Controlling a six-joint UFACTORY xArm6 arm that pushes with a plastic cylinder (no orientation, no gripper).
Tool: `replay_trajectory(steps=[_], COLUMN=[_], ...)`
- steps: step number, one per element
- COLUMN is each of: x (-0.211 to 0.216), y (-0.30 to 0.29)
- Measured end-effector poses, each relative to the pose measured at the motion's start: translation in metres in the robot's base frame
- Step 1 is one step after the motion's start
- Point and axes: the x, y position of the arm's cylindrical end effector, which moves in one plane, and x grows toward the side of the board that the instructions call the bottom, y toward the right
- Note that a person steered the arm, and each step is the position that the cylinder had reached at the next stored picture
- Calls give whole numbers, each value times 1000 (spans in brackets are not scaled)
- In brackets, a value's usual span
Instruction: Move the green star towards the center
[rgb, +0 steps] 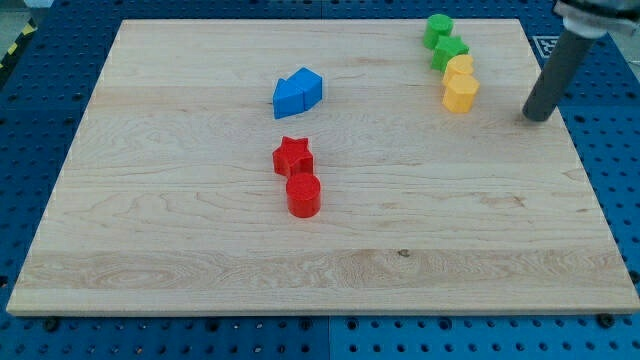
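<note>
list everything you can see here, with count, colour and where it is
green blocks: 2, green, the view's top right; a cylinder with the green star touching just below it
yellow blocks: 2, yellow, directly below the green pair; one above the other
blue blocks: 2, blue, upper middle, pressed together
red star: 1, red, centre
red cylinder: 1, red, touching below the star
board: 1, light wood
my tip: 1, dark rod, right of the yellow blocks, apart from them

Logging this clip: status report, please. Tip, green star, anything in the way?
My tip at board's right edge, clear of blocks. Green star at the view's top right, untouched. Yellow blocks touching its lower side; green cylinder above.
</note>
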Motion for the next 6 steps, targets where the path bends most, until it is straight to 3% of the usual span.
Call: replay_trajectory(steps=[2,4,6], x=[-90,-104,-99], y=[-52,-118,-143])
